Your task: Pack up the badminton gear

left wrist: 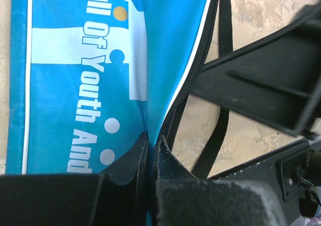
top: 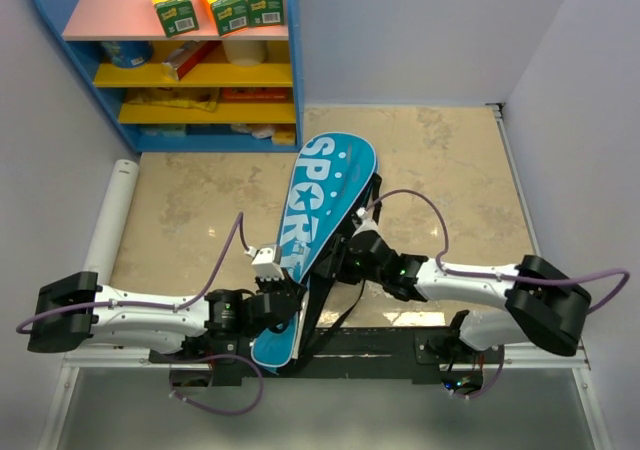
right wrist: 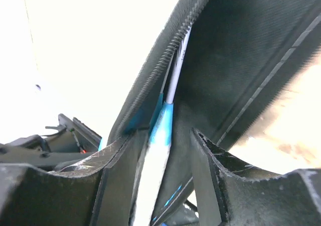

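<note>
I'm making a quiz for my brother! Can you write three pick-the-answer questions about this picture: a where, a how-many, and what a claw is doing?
1. Where is the long blue racket-shaped fabric bag? A hanging on a wall; B on the beige stone-patterned table; C on the floor.
2. How many orange-green cardboard boxes stand on the pink top shelf? A one; B five; C three.
3. The left claw is: A pinched shut on the bag's edge; B wide open; C holding a box.
Answers: B, it rests on the tabletop; C, three stand in a row; A, it squeezes blue fabric.
</note>
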Tool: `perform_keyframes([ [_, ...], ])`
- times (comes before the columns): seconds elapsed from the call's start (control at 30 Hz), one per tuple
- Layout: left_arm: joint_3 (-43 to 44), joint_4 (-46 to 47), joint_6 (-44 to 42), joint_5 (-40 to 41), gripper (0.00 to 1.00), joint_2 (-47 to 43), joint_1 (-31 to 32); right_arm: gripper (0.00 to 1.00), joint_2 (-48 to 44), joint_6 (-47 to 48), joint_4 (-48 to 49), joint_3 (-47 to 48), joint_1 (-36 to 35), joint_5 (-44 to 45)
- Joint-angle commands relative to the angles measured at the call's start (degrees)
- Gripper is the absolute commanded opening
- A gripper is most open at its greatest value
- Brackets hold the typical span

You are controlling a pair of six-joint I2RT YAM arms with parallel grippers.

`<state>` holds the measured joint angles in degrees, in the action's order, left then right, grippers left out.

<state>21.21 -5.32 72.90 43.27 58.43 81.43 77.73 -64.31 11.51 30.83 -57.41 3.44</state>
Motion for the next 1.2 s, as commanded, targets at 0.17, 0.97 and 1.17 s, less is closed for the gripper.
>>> perform_keyframes([
  [0.17, 0.8, -0.3, 0.7, -0.7, 0.0, -1.0, -0.9, 0.51, -10.4, 0.2, -7.6, -4.5, 0.2, 10.4],
  [0.97, 1.8, -2.0, -0.8, -2.2, 0.0, -4.2, -1.6, 0.19, 10.2, -2.4, 21.2, -10.7, 0.2, 10.0],
  [1.17, 3.9, -3.0, -3.0, -3.2, 0.0, -5.8, -3.5, 0.0, 1.5, -0.4, 14.7, -11.1, 0.2, 14.2],
])
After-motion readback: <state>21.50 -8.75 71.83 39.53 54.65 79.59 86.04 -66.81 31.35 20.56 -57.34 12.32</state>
